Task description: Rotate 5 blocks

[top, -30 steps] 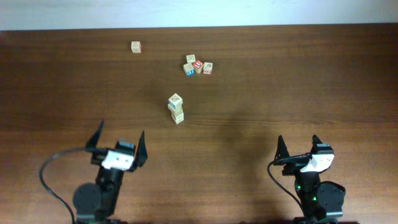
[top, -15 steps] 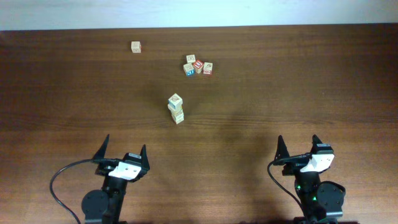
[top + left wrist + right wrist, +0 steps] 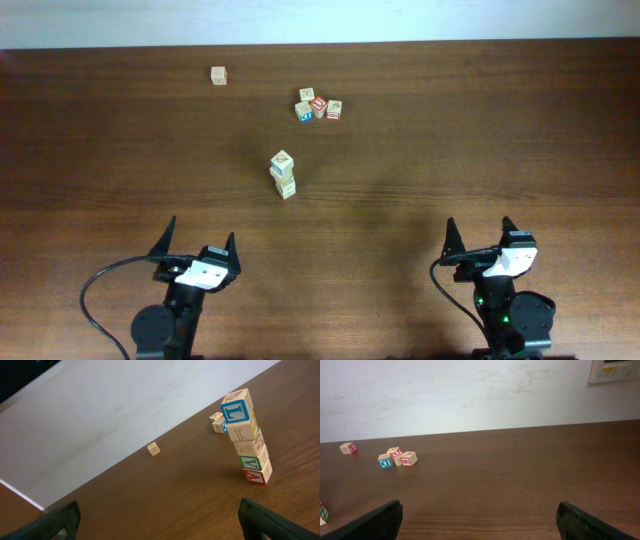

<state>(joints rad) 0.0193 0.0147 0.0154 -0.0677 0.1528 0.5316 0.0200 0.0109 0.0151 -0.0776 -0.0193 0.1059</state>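
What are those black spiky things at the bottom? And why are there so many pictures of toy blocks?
Those are two robot arms. Each one ends in a pincer with two fingers, a bit like a crab claw. One picture looks straight down from a camera above the table. In it you can see the left pincer and the right pincer, both open and holding nothing. The other two pictures come from small cameras on the wrists, so the dark shapes in their bottom corners are the pincers' own fingers. On the table stands a slightly leaning tower of five letter blocks. Farther back is a little bunch of blocks, and there is one lone block.
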